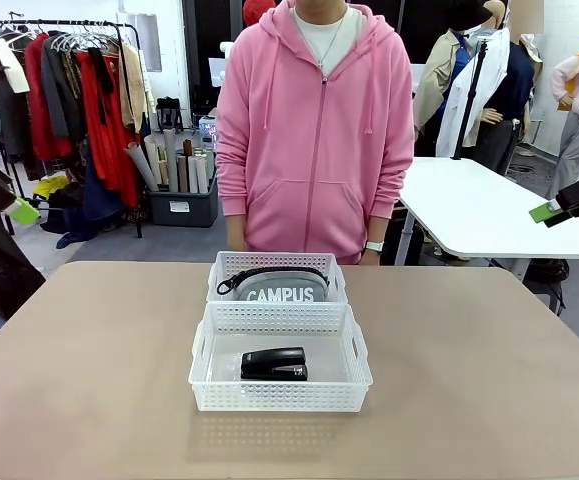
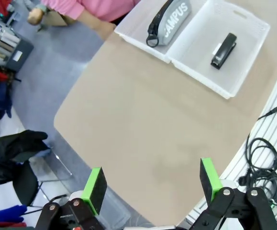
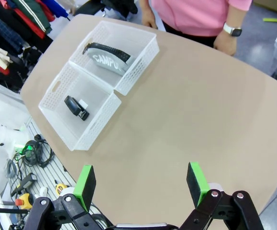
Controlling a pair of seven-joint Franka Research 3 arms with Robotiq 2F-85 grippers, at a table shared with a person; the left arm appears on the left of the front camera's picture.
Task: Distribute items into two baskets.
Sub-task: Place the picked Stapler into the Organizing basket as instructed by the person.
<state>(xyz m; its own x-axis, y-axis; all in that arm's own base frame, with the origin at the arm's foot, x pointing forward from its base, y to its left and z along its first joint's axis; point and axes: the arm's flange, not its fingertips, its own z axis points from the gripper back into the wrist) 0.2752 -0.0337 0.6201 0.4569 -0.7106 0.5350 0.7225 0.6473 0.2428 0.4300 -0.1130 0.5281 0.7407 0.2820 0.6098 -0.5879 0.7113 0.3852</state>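
White lattice plastic marks the near basket (image 1: 280,398), which sits at the middle of the tan table (image 1: 89,380) with the black stapler (image 1: 274,364) lying flat on its floor. Touching its far wall is the far basket (image 1: 231,266), holding the grey CAMPUS pouch (image 1: 279,288) on its long edge, its black strap (image 1: 259,276) looped toward the left. Behind the table stands a person in a pink hoodie (image 1: 314,130), arms down by the sides.

Each item lies in its own basket, so the sorting looks finished or close to it. The left gripper (image 2: 152,184) hangs high over the table's left part with its green pads spread wide and nothing between them; the right gripper (image 3: 141,184) does the same over the right part, also wide and empty. If anything remains, the sound move is to keep both arms raised and well apart from the baskets. Should an item need shifting, come straight down over the stapler's narrow width, or take the pouch across its upper edge, not by the loose strap, and keep clear of the thin walls.

Hard to read: the pouch's lower half hides behind the near basket's far wall in the front view. A small white label (image 3: 82,104) beside the stapler is too small to read, and the person's hands are partly cut off or behind the table edge.
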